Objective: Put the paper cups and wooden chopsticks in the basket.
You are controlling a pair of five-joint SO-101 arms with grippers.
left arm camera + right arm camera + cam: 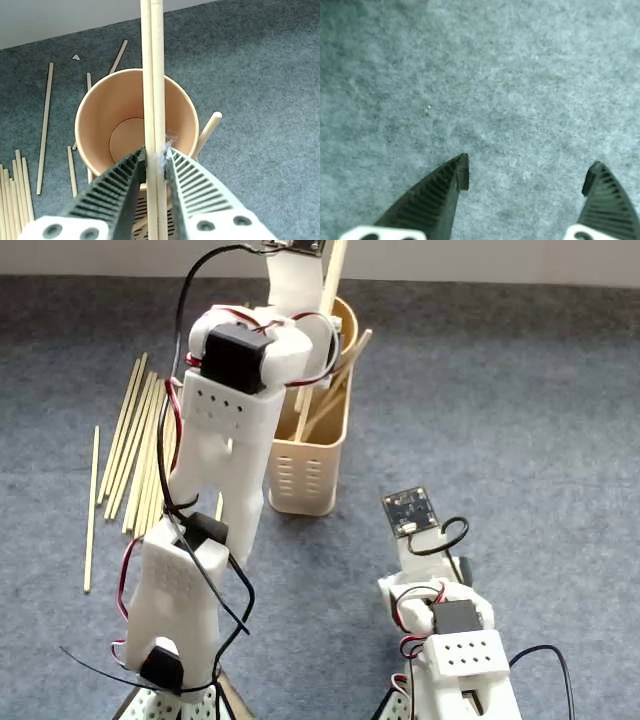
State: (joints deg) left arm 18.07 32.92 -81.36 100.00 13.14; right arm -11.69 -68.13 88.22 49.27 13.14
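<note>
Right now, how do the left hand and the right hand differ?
The left hand is shut on two wooden chopsticks; the right hand is open and empty. The left hand hangs over the paper cup in the basket; the right hand hangs over grey carpet. Both are dark and ribbed.
</note>
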